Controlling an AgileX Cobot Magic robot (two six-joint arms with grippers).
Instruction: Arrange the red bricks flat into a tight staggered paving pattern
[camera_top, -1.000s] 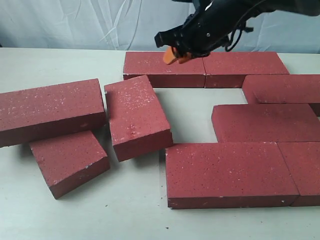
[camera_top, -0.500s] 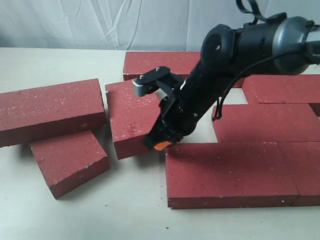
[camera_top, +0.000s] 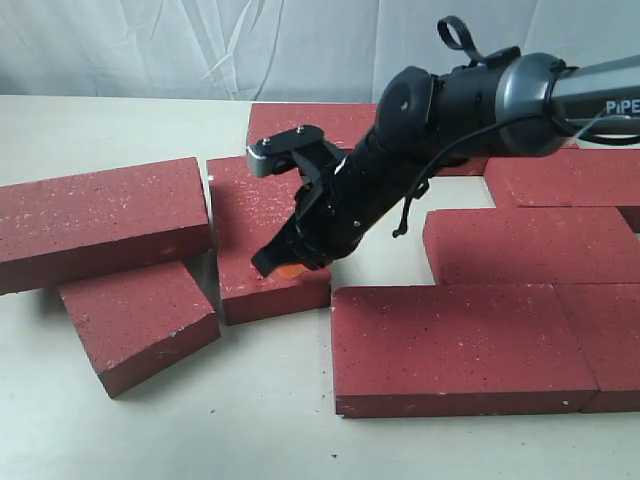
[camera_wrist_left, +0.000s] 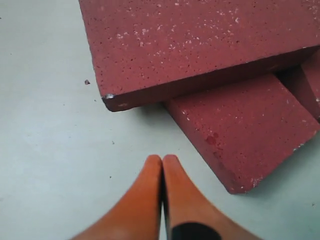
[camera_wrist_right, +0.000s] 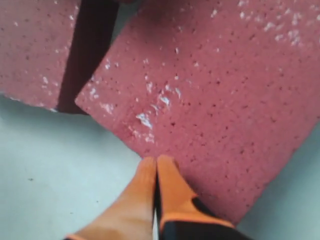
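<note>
Several dark-red bricks lie flat on the pale table. A loose brick (camera_top: 240, 235) (camera_wrist_right: 215, 100) sits in the middle, between a long brick (camera_top: 100, 220) (camera_wrist_left: 200, 45) on the left and the laid bricks on the right. My right gripper (camera_top: 288, 268) (camera_wrist_right: 156, 161) reaches across the middle, shut and empty, its orange tips pressing on that loose brick near its front right edge. My left gripper (camera_wrist_left: 162, 160) is shut with nothing in it. It hovers over bare table beside the long brick and a skewed brick (camera_wrist_left: 245, 135) (camera_top: 140, 320). The exterior view does not show it.
Laid bricks form a back row (camera_top: 300, 125), two right-hand bricks (camera_top: 565, 175) (camera_top: 530, 245) and a front row (camera_top: 460, 345) (camera_top: 610, 340). A gap of table (camera_top: 395, 255) lies between the loose brick and the right group. White cloth hangs behind.
My right arm came down from the back row onto the loose middle brick. It has pushed the brick leftward and turned it squarer. The gap to the front row is still tiny.
</note>
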